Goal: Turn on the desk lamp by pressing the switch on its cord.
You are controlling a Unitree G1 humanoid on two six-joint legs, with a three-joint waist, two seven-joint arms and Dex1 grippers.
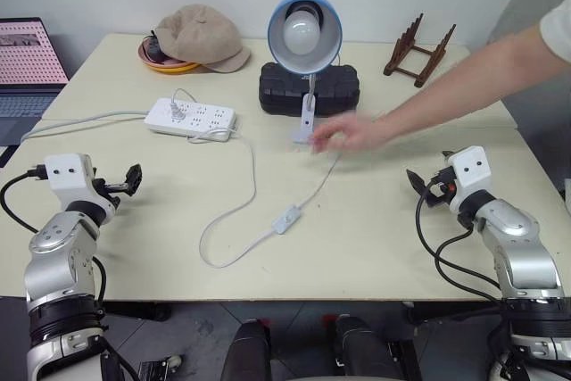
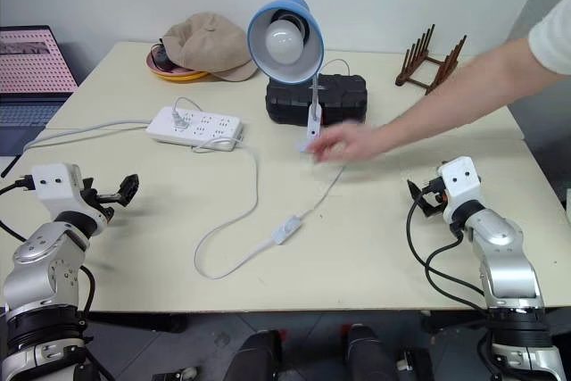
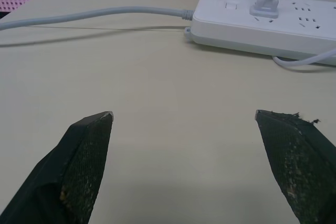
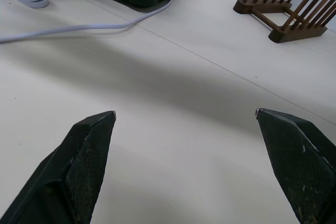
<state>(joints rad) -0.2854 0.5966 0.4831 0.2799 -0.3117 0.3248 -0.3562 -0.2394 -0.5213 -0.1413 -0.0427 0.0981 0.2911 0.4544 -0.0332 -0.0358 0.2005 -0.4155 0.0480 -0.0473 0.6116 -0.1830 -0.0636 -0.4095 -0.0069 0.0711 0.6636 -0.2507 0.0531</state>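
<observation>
Both my grippers, left (image 3: 184,124) and right (image 4: 184,124), gape wide, empty. Head view adds the switch (image 1: 286,219); a hand (image 1: 343,134), blurred, perhaps touches the lamp (image 1: 304,33).

A person's hand (image 1: 343,134) is blurred and hides part of the lamp (image 1: 304,31) base. A laptop (image 1: 27,69) is cut off at the frame's left edge.

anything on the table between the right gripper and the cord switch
No. In the left eye view, the stretch of table between the open right gripper and the switch is bare; the person's hand hovers farther back, by the desk lamp.
</observation>
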